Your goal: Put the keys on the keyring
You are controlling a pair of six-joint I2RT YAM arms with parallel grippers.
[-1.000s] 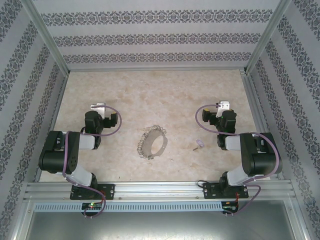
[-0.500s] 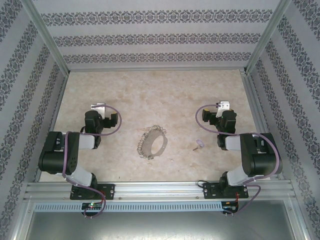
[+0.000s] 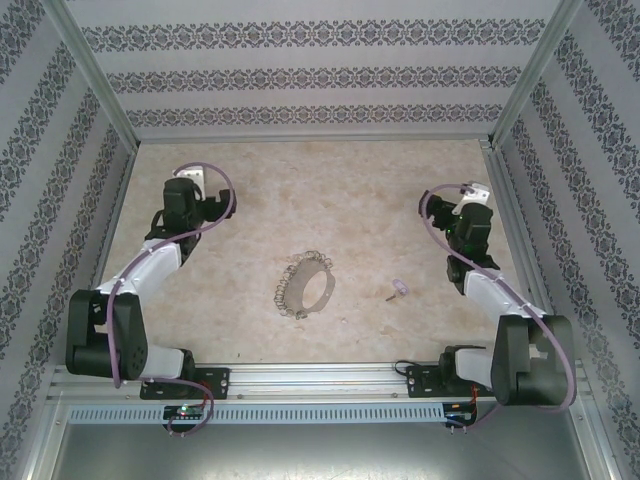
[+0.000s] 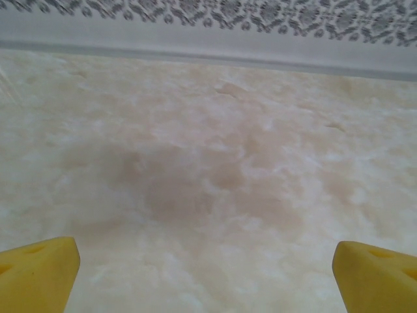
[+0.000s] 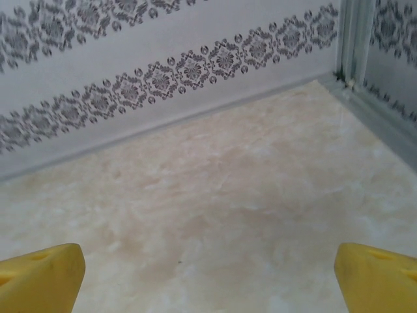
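I hold left gripper [image 4: 207,277] and right gripper [image 5: 208,277] with jaws wide, empty; the keyring [image 3: 305,287] lies mid-table [image 3: 350,180], the key [image 3: 398,289] near it, apart, toward the right arm

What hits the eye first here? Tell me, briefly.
A large grey keyring, its rim strung with small silvery pieces, lies in the middle of the marbled table. A tiny pale-headed key lies loose to its right, apart from it. On either side, the left gripper and right gripper point toward the patterned back wall, both open, holding nothing.
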